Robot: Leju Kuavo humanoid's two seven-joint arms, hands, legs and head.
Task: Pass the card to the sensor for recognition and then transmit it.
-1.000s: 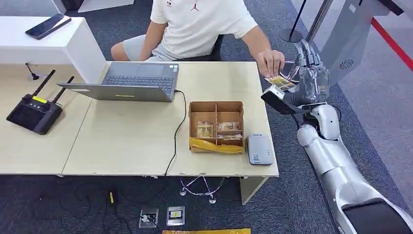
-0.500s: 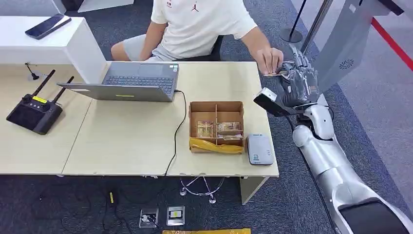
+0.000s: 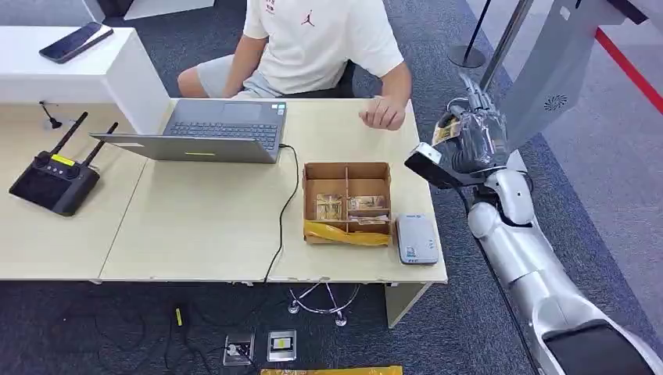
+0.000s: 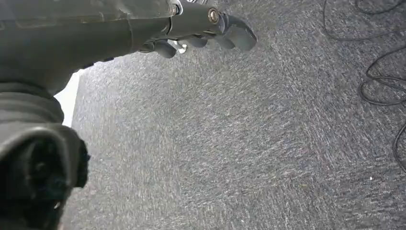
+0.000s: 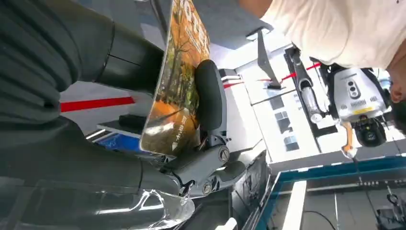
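Since a second ago the person's hand (image 3: 383,115) has let go of the card (image 3: 446,130) and pulled back onto the bench (image 3: 211,226), where it now rests flat near the far edge, while the robot's right hand (image 3: 475,139) has drawn the card slightly in toward itself. That right hand sits just off the bench's right end, raised, and it grips one glossy rectangular card printed with an autumn tree scene; in the right wrist view the card (image 5: 177,86) stands on edge, pinched between a thick grey thumb and a darker padded finger (image 5: 209,98). The left hand (image 4: 201,28) hangs over speckled grey carpet with nothing in it, its dark fingers curled in. On the pale wooden bench I count one open grey laptop (image 3: 215,130) with a black cable running off its corner, one black box-shaped controller with two stubby antennas (image 3: 53,178), one square cardboard box (image 3: 347,201) split into compartments with a few more cards and a yellow strip at its front, and one small grey rounded card sensor (image 3: 417,239) just beside the box, near the front edge. One dark phone (image 3: 76,41) lies on the white raised counter at the far left.
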